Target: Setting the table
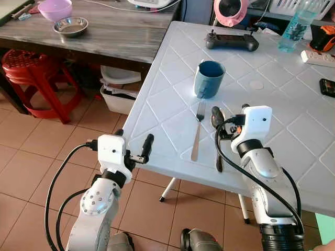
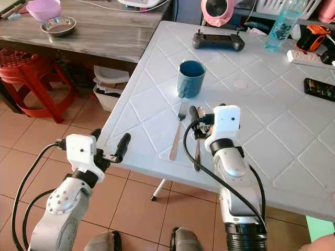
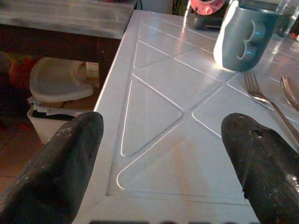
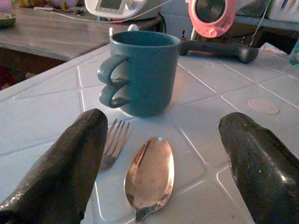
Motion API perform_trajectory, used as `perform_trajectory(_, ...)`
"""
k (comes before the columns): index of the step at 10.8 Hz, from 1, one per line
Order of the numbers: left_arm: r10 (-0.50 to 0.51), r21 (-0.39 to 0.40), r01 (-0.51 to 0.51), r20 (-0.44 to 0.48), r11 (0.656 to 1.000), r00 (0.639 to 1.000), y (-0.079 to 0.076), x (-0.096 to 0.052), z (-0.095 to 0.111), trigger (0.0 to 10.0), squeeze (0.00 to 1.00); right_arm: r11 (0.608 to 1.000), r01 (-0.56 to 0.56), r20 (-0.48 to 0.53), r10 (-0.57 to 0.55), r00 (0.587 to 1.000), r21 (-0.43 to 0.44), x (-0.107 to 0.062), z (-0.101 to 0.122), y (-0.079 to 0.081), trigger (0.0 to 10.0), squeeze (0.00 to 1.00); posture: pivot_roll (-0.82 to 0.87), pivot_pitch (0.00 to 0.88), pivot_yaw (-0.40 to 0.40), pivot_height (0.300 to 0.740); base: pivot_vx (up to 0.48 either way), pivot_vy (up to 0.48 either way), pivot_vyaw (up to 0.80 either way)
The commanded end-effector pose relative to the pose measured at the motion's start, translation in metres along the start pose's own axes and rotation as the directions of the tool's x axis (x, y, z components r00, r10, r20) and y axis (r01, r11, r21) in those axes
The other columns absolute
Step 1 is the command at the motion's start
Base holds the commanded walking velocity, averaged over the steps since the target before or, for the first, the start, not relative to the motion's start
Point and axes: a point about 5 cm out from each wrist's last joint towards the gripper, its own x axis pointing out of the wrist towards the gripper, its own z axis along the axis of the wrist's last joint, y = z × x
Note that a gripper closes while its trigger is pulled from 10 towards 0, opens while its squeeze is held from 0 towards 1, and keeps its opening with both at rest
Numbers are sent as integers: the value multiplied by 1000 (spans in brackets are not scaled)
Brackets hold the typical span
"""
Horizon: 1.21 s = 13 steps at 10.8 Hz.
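Down by the near edge of the white table [image 1: 157, 112], the left gripper [image 1: 137, 155] hovers just off the near-left corner, its two black fingers spread wide with nothing between them. The right gripper [image 1: 224, 128] hangs over the near edge a little farther along, fingers also spread apart and empty, straddling the spoon [image 4: 150, 176] that lies flat on the tabletop below it. The spoon's bowl points away from the robot and its handle runs back toward the near edge. Just beside it, on the robot's left, lies a fork [image 1: 198, 130], parallel to the spoon, tines pointing away.

Just past the fork's tines stands a blue mug [image 1: 209, 78], upright, its double-looped handle turned toward the table's near edge. Farther on, near the far edge, a black controller [image 1: 232, 41] lies flat, with a pink fan [image 1: 230, 10] behind it. A clear water bottle [image 1: 295, 26] stands toward the far-right corner.

Off to the left, a grey wooden table [image 1: 104, 31] carries a steel bowl [image 1: 70, 25] and a purple bowl [image 1: 55, 9], with a red stool [image 1: 31, 70] under it.
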Motion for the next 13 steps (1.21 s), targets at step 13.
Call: perform_trajectory(13, -30, 18, 30, 9, 999, 999, -1, 3, 7, 10000, 0, 963, -126, -265, 189, 945, 239, 19, -8, 61, 10000, 0, 38, 179, 1, 740, 0, 0, 0)
